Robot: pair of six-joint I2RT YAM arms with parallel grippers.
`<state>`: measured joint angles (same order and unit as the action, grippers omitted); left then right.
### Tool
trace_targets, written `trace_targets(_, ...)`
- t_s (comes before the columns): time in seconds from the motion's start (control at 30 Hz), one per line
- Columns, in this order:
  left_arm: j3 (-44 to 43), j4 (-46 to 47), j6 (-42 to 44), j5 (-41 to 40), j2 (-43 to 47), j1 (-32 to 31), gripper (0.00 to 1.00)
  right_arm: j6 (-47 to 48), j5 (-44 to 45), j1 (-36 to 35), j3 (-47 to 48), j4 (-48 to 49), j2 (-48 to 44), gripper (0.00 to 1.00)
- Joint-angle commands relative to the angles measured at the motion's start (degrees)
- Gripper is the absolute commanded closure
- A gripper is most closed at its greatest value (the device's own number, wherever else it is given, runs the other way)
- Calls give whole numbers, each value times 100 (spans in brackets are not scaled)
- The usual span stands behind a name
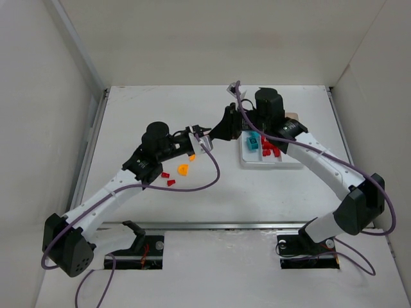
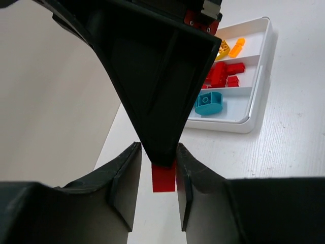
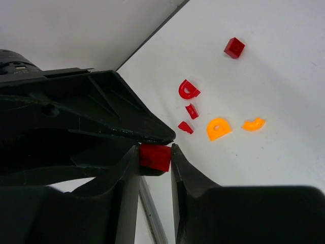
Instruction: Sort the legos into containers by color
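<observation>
The red brick (image 3: 155,157) is up off the table (image 1: 257,199), at the spot where the two arms meet, left of the tray (image 2: 254,122). The right gripper (image 3: 155,152) is clamped on it, a finger pressed against each side. The left gripper (image 2: 157,168) has its fingers on either side of the same brick. One finger touches it and a thin gap shows at the other, so the left gripper is slightly apart.

In the tray, the teal brick (image 2: 208,103) lies in one outer compartment, the red bricks (image 2: 223,75) in the middle one, and the orange-yellow bricks (image 2: 236,47) in the other outer one.

The loose red bricks (image 3: 189,90) and the loose orange bricks (image 3: 219,128) lie scattered on the table under the left arm, well apart from the tray.
</observation>
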<state>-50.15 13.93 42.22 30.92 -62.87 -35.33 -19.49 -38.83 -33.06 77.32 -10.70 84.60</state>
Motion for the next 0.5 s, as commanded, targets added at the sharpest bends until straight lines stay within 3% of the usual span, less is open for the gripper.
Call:
trace_targets(0.0, -39, 523, 76, -15, 64, -53, 71, -90, -433, -139, 213, 94, 13, 100)
trace_targets(0.13, 14, 523, 76, -15, 64, -53, 43, -91, -433, -139, 213, 94, 13, 100)
trace_targets(0.23, 14, 461, 76, -76, 117, -53, 29, -91, -363, -139, 213, 94, -40, 100)
trace_targets(0.37, 14, -73, 357, -375, 170, -53, 29, -91, -362, -87, 213, 94, -92, 100)
trace_targets(0.43, 14, -241, 497, -639, 222, -53, 36, -91, -362, -87, 161, 94, -93, 100)
trace_targets(0.47, 14, -312, 498, -692, 223, -53, 47, -91, -362, -87, 161, 94, -93, 100)
